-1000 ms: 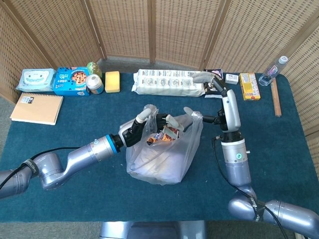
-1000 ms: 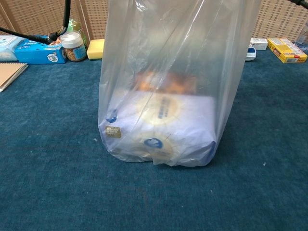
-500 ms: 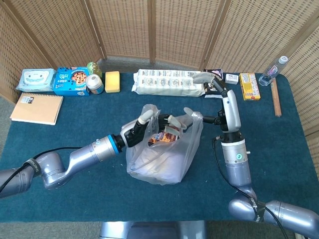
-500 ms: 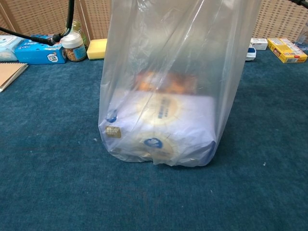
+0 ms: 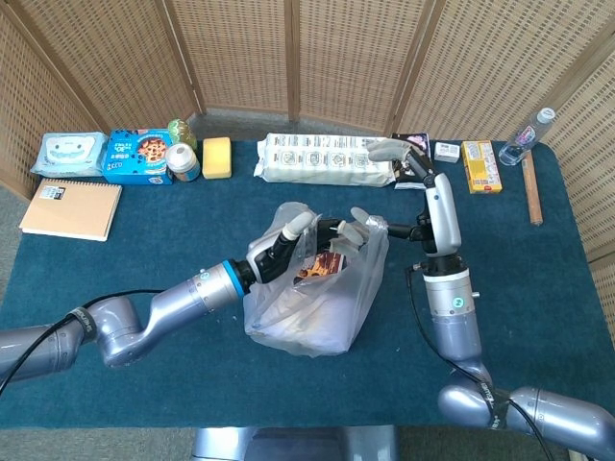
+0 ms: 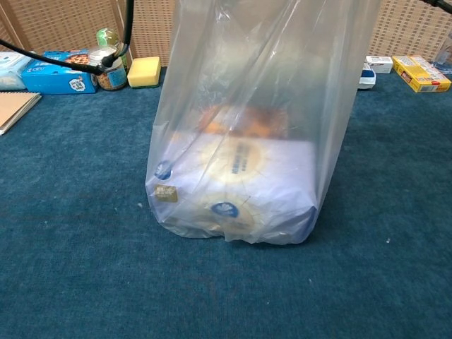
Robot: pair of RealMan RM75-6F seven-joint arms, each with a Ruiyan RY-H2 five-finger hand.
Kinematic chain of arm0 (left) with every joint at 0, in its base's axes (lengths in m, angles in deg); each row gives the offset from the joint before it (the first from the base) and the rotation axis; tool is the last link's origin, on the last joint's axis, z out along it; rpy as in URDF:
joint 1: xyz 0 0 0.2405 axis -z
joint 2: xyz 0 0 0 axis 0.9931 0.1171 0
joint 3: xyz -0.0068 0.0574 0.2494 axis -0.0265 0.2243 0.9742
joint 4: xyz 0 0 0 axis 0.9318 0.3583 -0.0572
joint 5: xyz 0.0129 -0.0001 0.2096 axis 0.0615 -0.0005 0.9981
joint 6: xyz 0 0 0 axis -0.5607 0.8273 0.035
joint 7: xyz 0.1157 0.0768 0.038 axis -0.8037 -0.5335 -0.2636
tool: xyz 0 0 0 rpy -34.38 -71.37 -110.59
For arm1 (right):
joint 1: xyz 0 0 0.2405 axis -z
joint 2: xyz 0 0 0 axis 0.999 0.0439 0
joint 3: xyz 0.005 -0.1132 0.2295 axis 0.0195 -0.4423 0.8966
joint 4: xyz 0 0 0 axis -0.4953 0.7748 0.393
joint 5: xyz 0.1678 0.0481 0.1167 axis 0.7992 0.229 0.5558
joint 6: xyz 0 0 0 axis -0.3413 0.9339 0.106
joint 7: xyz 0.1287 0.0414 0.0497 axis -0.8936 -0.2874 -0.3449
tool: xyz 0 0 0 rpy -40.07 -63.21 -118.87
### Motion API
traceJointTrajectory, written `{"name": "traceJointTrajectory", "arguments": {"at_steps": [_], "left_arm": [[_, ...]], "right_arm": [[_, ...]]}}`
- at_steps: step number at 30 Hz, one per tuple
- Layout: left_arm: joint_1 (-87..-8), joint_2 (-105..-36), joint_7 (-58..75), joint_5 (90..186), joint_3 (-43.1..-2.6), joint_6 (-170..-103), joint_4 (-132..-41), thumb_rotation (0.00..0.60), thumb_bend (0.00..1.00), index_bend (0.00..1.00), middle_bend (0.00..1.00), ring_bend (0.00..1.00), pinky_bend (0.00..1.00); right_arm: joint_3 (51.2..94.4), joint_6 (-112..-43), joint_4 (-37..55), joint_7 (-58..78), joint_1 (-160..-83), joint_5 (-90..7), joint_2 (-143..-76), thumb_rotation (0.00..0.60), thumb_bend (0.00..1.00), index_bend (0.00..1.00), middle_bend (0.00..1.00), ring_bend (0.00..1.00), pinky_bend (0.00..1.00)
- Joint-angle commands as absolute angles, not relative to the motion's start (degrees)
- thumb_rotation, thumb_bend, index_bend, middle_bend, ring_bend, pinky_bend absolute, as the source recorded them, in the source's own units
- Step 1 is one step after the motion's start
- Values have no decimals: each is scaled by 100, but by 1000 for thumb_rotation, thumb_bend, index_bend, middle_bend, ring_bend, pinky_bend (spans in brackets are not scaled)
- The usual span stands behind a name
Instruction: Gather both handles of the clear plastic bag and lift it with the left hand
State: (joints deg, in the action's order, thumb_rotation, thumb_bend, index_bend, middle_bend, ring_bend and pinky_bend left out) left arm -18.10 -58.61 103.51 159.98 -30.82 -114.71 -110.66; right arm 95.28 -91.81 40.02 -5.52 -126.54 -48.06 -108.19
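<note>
The clear plastic bag [image 5: 312, 298] stands mid-table with snack packs inside; it fills the chest view [image 6: 240, 141], its top out of frame. My left hand [image 5: 312, 235] reaches over the bag's mouth from the left. The left handle [image 5: 288, 215] lies draped over that hand. Its spread fingertips [image 5: 354, 223] are at the right handle [image 5: 377, 229]; whether they touch it I cannot tell. My right hand [image 5: 386, 148] hovers behind the bag over the white package, fingers extended and its thumb hooked through the bag's right handle, holding it up. Neither hand shows in the chest view.
Along the back edge lie wet wipes [image 5: 69, 152], a blue cookie box [image 5: 135, 156], a jar [image 5: 183, 163], a yellow sponge [image 5: 216, 157], a long white package [image 5: 322, 158], a yellow box [image 5: 480, 154] and a water bottle [image 5: 528, 134]. A notebook [image 5: 70, 208] lies left.
My left hand and forearm have moved right across the bag's mouth, toward the right handle, pulling the bag's left side with them. The right arm has barely shifted.
</note>
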Motion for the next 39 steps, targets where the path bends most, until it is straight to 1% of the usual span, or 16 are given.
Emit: {"name": "traceJointTrajectory", "arguments": {"at_steps": [1, 15, 39], "left_arm": [[-1765, -5950, 10271, 15918, -3147, -11403, -11057, 0, 123, 318, 224, 68, 165], [-1636, -6234, 10150, 15840, -3338, -11180, -10970, 0, 123, 319, 222, 59, 158], [-1554, -6433, 9978, 15771, -3506, -10919, -10897, 0, 123, 319, 222, 59, 158]], "right_arm": [[9523, -9174, 4012, -533, -12676, -4791, -10848, 600, 182, 355, 324, 232, 112], [9537, -9157, 3991, -428, -12772, -4694, -10971, 600, 182, 356, 324, 231, 103], [9530, -9038, 3833, -254, -12922, -4542, -11114, 600, 182, 363, 327, 231, 94]]}}
